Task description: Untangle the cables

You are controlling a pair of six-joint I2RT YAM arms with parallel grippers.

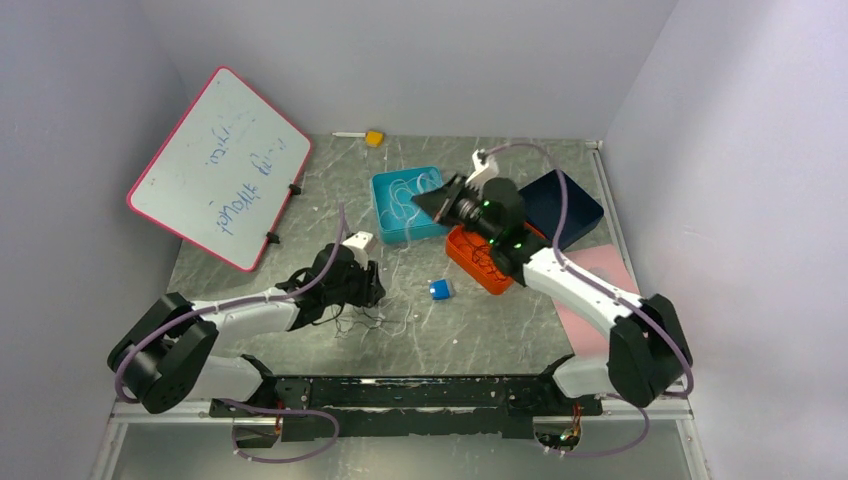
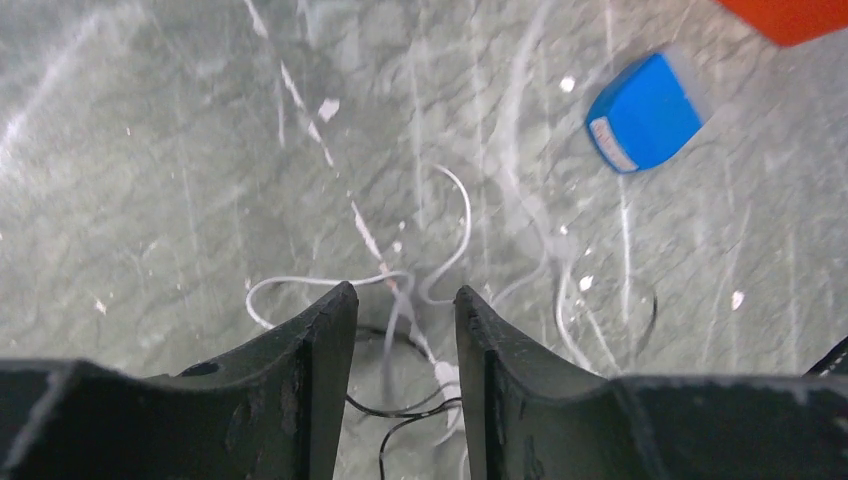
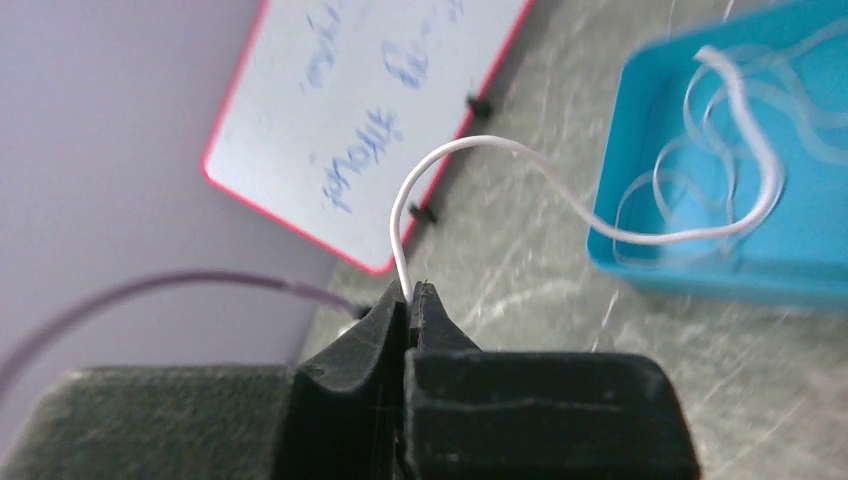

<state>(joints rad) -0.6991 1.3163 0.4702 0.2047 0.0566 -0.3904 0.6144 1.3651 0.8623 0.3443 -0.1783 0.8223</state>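
Note:
A tangle of thin white and black cables [image 1: 372, 320] lies on the grey table under my left gripper [image 1: 368, 283]. In the left wrist view the tangle [image 2: 420, 300] lies under and between the fingertips of the left gripper [image 2: 405, 300], whose jaws stand apart with nothing held. My right gripper [image 1: 428, 200] hovers over the blue tray [image 1: 390, 225], which holds loose white cables [image 1: 405, 195]. In the right wrist view the right gripper [image 3: 410, 292] is shut on a white cable [image 3: 480, 147] that arcs up and runs into the tray's white coils [image 3: 720, 170].
An orange tray [image 1: 475, 265] sits beneath the right arm, with a dark blue case [image 1: 570, 205] and a pink sheet [image 1: 600, 290] beside it. A small blue block [image 1: 440, 289] lies mid-table. A pink-framed whiteboard [image 1: 220, 165] leans at the back left. A yellow object [image 1: 374, 138] lies by the rear wall.

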